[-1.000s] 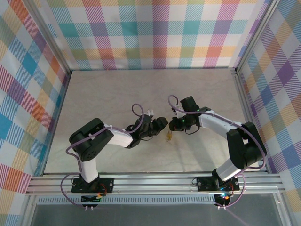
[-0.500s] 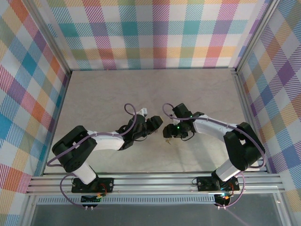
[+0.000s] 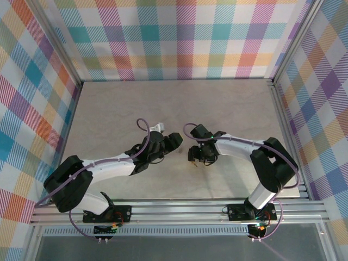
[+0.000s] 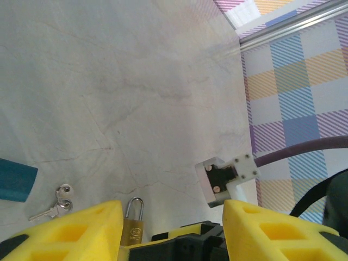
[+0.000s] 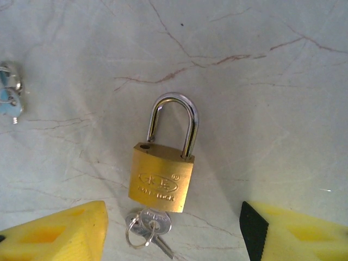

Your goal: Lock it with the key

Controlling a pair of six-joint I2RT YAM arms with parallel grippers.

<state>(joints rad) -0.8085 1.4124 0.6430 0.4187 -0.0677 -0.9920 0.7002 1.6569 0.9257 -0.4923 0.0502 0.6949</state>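
Observation:
A brass padlock (image 5: 161, 176) lies flat on the marble table (image 5: 272, 81). One leg of its steel shackle (image 5: 175, 109) is out of its hole. A key on a small ring (image 5: 148, 224) sticks in the bottom of the padlock. My right gripper (image 5: 174, 236) is open, its yellow fingers (image 5: 60, 231) on either side just short of the key and touching nothing. My left gripper (image 4: 171, 231) is open too, with the padlock (image 4: 133, 227) half hidden beside its left finger. From above, the left gripper (image 3: 175, 140) and right gripper (image 3: 194, 153) face each other over the padlock (image 3: 193, 162).
A spare pair of keys (image 4: 60, 198) lies loose on the table left of the padlock, seen also as keys (image 5: 8, 98). A white bracket with a purple cable (image 4: 225, 176) hangs close ahead of the left fingers. Plaid walls and aluminium rails (image 3: 283, 109) enclose the table.
The right gripper has opened and let go; the padlock with its key now lies on the table. The left gripper shifted left, opening wider, its elbow swinging out left.

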